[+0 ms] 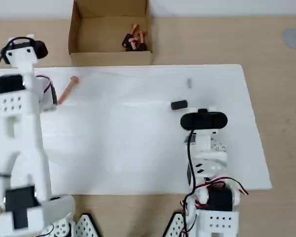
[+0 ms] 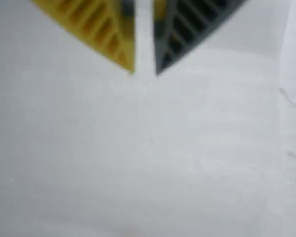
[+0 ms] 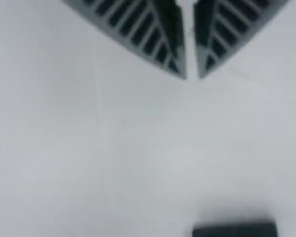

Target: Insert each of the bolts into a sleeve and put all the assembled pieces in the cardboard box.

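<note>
A copper-coloured bolt (image 1: pixel 68 89) lies on the white sheet (image 1: pixel 138 148) near its far left corner, close beside the left arm (image 1: pixel 19 113). A black sleeve (image 1: pixel 178 104) rests on the sheet just beyond the right arm (image 1: pixel 204 123); its edge, the sleeve (image 3: pixel 234 230), lies a short way ahead of my right gripper (image 3: pixel 192 76). That gripper is shut and empty over bare sheet. My left gripper (image 2: pixel 144 71) is slightly open with nothing in it, over bare sheet. The cardboard box (image 1: pixel 74 34) at the back holds several assembled pieces (image 1: pixel 134 40).
A small grey mark (image 1: pixel 189 83) sits on the sheet behind the sleeve. A grey disc (image 1: pixel 293 37) lies on the wooden table at the far right. The sheet's left edge (image 2: pixel 286 123) runs past the left gripper.
</note>
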### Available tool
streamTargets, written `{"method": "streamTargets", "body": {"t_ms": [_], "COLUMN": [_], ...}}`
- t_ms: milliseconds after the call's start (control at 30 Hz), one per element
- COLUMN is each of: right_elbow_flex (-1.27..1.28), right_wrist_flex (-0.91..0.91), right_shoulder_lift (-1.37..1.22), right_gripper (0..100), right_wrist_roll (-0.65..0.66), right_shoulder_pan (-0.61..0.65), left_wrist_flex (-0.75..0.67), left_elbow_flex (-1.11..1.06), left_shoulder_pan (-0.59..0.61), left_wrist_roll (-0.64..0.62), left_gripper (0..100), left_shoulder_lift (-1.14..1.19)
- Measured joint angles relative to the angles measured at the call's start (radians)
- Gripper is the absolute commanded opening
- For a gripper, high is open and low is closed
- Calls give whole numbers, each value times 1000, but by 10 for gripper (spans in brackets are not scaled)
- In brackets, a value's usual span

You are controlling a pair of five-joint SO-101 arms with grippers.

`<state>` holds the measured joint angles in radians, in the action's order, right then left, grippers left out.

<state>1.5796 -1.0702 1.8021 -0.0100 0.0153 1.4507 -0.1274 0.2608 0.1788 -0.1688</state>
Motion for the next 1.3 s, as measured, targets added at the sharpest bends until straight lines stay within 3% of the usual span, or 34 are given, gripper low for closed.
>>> {"method": "streamTargets", "body": {"t_ms": [200, 733, 867, 1067, 1300], "right_elbow_flex": [-135, -1053, -1208, -1438, -1754], "right_wrist_flex": [-58, -58, -72, -215, -362], "right_shoulder_lift": [-149, -1270, -1461, -1743, -2039], "right_gripper": [11, 11, 12, 12, 12], "right_wrist_roll": [0, 0, -3, -201, -278], "right_shoulder_pan": [0, 0, 6, 77, 135], "left_wrist_flex": [5, 40, 40, 35, -147], "left_elbow_flex": [55, 58, 32, 11, -8], "left_shoulder_pan": [0, 0, -3, -32, 3], "left_wrist_roll": [-15, -6, 77, 305, 535], "left_gripper": [28, 28, 28, 28, 31], "left_shoulder_lift": [92, 100, 100, 100, 106]}}
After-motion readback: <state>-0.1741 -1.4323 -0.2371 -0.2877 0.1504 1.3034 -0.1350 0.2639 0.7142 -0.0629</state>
